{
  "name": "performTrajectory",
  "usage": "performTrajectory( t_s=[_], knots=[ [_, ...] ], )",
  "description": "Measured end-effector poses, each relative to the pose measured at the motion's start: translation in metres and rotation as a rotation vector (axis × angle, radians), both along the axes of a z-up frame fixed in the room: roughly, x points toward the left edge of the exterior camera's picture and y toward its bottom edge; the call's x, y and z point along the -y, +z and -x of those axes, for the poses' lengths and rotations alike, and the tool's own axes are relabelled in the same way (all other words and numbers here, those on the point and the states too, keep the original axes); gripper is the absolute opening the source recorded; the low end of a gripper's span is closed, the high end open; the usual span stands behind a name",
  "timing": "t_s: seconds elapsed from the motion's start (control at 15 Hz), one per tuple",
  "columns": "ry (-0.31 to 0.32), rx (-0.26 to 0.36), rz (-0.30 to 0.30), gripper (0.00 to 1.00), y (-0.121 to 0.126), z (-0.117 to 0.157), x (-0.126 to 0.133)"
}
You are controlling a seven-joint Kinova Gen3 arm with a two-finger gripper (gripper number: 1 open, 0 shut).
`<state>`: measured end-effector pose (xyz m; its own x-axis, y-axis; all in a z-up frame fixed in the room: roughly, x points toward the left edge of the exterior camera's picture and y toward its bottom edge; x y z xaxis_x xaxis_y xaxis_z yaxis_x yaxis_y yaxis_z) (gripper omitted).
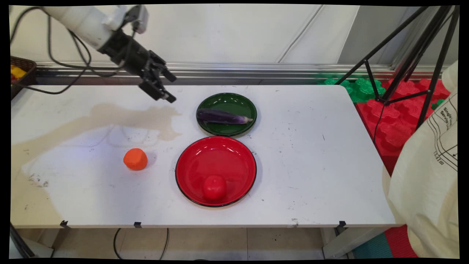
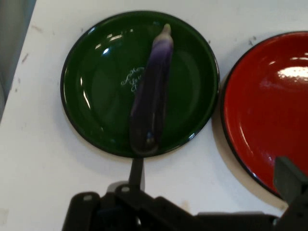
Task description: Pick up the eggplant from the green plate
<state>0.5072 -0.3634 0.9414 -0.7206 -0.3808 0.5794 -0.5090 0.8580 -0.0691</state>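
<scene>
Nearest me, a tomato sits in the red plate; an orange lies left on the table. Beyond, the eggplant rests across the green plate. Gripper hovers left of it, fingers apparently spread, empty.

Bright even overhead light, soft shadows; glare on red plate (both views)
</scene>
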Motion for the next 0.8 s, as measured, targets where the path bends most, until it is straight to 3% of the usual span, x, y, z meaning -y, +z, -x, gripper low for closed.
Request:
performTrajectory(
  t_s=[0.33, 0.8],
  knots=[
    [-0.031, 0.014, -0.011, 1.0, -0.031, 0.027, 0.038],
    [-0.021, 0.046, -0.043, 1.0, -0.073, 0.056, 0.076]
  ],
)
